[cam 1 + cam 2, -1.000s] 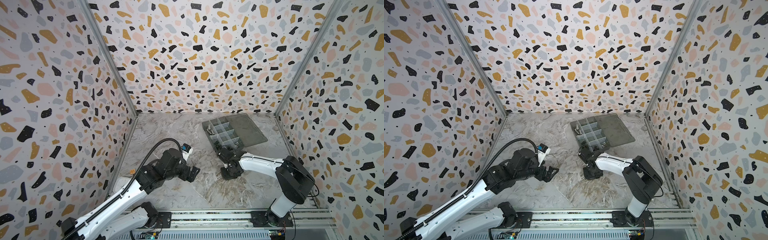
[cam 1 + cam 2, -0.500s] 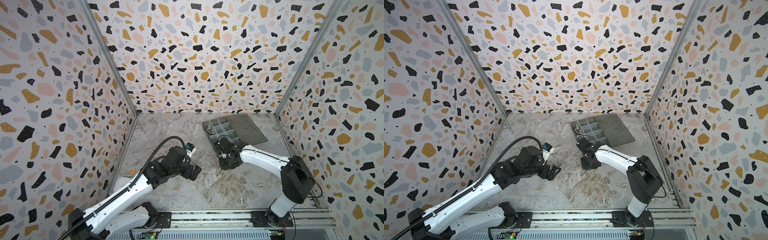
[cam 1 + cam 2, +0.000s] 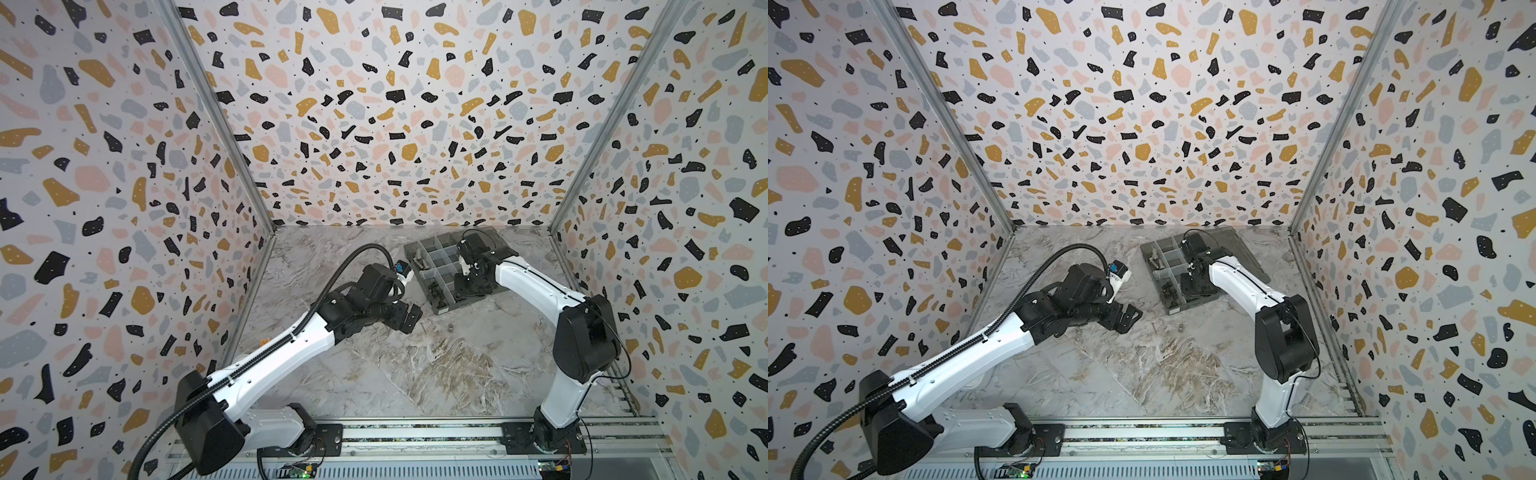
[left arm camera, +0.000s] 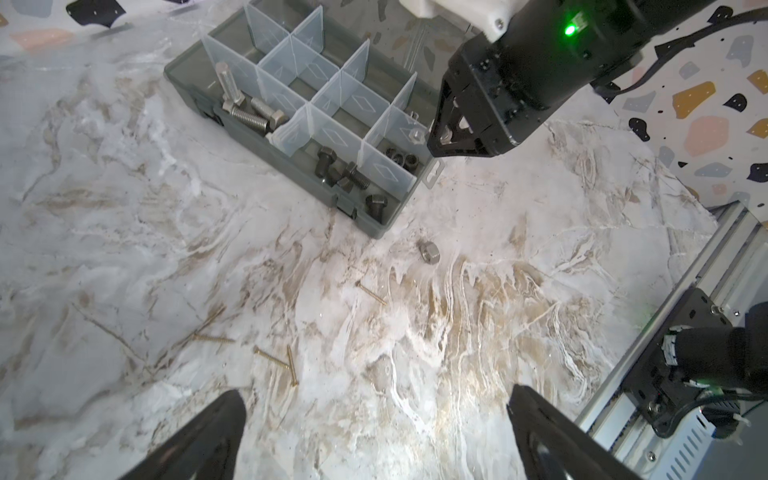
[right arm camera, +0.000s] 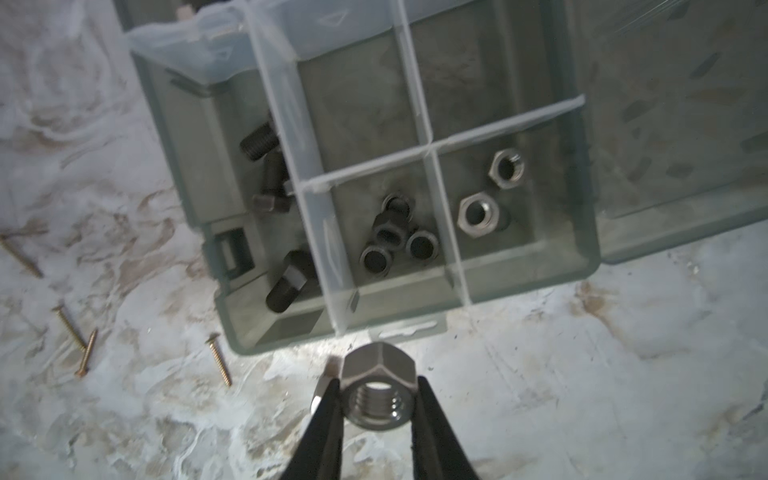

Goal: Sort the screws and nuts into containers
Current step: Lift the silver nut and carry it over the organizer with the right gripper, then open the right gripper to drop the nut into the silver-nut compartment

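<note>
Nut (image 5: 378, 390), silver and hexagonal, sits pinched between the narrowed jaws of the right gripper (image 5: 376, 395). It is held above the near end of the open box (image 4: 266, 153), which stands toward the table's (image 3: 374, 374) back right corner with its lid (image 5: 665, 124) flat beside it. Below, two silver nuts (image 5: 478, 212) lie in the box's corner compartment, a cluster of black nuts (image 5: 388, 235) in the next, and black bolts (image 5: 286, 286) in the one beyond. Silver bolts (image 4: 249, 112) lie in a compartment farther along the same edge. A loose nut (image 4: 430, 251) rests on the table just off the box's near corner. Thin brass screws (image 5: 220, 360) are scattered on the table near the box. The left gripper (image 4: 376, 395) hangs wide open and empty above the table, left of the box.
</note>
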You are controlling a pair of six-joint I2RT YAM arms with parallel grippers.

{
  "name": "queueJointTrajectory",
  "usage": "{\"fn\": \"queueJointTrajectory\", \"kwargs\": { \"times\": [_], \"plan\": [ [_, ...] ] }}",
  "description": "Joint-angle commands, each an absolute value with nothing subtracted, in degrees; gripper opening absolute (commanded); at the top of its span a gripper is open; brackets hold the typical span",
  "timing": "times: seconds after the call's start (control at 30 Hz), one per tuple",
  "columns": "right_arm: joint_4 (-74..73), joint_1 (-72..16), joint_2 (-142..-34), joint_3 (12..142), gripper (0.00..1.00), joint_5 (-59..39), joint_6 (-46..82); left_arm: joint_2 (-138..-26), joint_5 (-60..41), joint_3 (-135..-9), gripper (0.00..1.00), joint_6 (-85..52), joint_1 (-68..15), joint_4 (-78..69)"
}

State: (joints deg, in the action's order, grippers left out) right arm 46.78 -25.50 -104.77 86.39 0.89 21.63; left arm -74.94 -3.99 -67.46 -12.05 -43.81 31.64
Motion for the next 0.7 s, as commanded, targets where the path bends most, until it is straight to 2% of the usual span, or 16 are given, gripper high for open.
{"fn": "queueJointTrajectory", "kwargs": {
  "times": [0.0,0.43,0.47,0.6,0.67],
  "plan": [
    [48.79,-23.30,-107.15,90.88,0.21,0.58,18.63,-78.15,-4.99,-71.94,1.00,-9.89,-43.58,29.93],
    [47.99,-17.32,-114.21,94.93,0.21,-0.94,16.09,-87.77,-5.98,-81.01,1.00,-7.47,-43.45,32.17],
    [47.83,-17.15,-114.42,94.72,0.23,-1.10,15.98,-88.14,-6.02,-81.27,1.00,-7.54,-43.39,32.32],
    [47.78,-16.73,-114.60,94.63,0.43,-1.49,15.00,-88.68,-6.06,-81.74,1.00,-7.56,-43.33,32.57],
    [48.55,-16.81,-114.02,95.11,0.45,-1.41,14.60,-88.60,-6.06,-81.65,1.00,-7.65,-43.40,32.61]
  ]
}}
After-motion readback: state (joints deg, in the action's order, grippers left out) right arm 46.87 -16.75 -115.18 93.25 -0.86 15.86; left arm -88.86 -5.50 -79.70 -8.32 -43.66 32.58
